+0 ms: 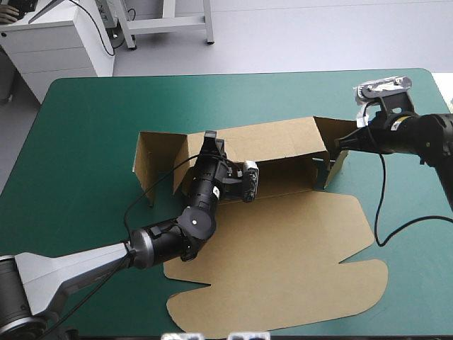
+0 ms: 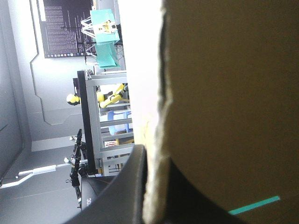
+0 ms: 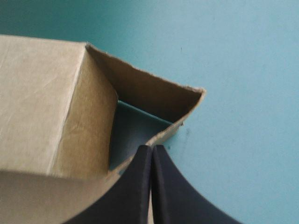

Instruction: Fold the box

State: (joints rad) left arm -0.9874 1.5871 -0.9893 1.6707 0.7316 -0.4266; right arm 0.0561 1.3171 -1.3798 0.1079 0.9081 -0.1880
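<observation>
Well, from above, the box (image 1: 279,183) sits about mid-table. Its far wall (image 1: 276,142) stands up, a flap (image 1: 333,152) is raised at the right end and another at the left, and the big lid (image 1: 283,262) lies flat toward the near edge. The left gripper (image 1: 211,139) is at the top edge of the far wall, left of its middle. The right gripper (image 1: 338,145) is at the right-hand flap. I'd judge the board light and stiff across its panels, bending willingly only along the creases. It looks dry enough not to slip, but easy to dent or tear at a thin edge, so a hold belongs on a free edge close to a fold.

From the left wrist, the board's raw edge runs down between the black fingers (image 2: 124,191), which are all but closed with the sheet nipped between them.

From the right wrist, the fingers (image 3: 135,186) meet in a point on the flap's top edge, closed with what looks like a sliver of board between them. The table (image 3: 243,70) beneath has a smooth teal-green cover, so I'd expect the box to slide if pushed. There is bare cover on the far side and to the right, which leaves space to work
</observation>
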